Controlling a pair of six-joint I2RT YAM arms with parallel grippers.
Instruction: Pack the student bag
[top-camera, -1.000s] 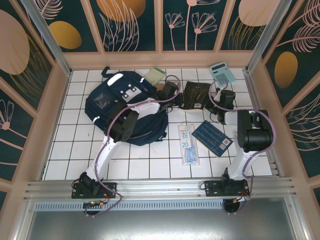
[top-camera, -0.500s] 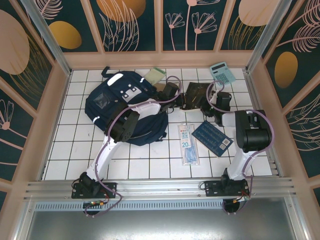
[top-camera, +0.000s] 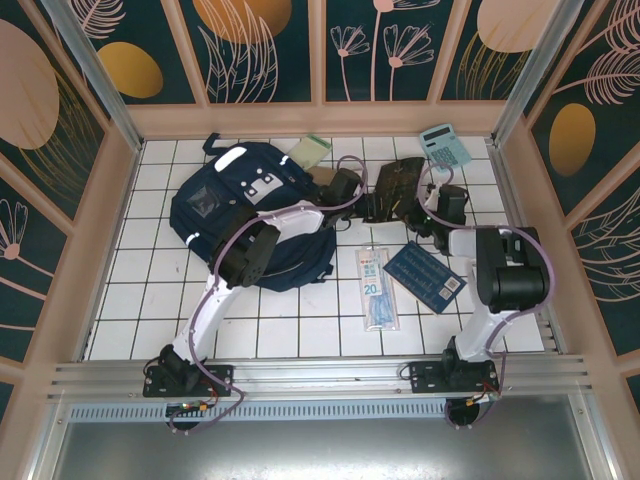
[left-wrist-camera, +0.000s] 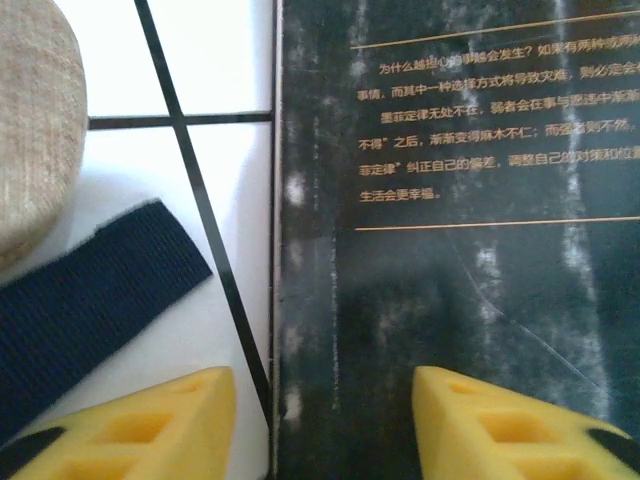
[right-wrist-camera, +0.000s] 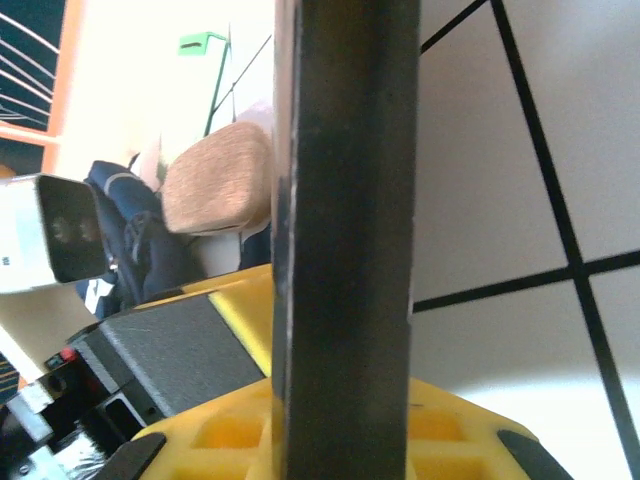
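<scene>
Though the overhead view puts the dark book (top-camera: 398, 180) upper-middle, wrist views reveal left jaws released, right jaws clamping its edge.

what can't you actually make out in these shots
- Top external: whether the student bag is unzipped; the left arm crosses it.
- Top external: the dark book, title too small to read.
- Left wrist: the book's printed lines run off the right edge; the beige woven object is cut by the left edge, unidentifiable.
- Right wrist: the book's edge, close and blurred, blocks the middle and hides what lies behind.
</scene>
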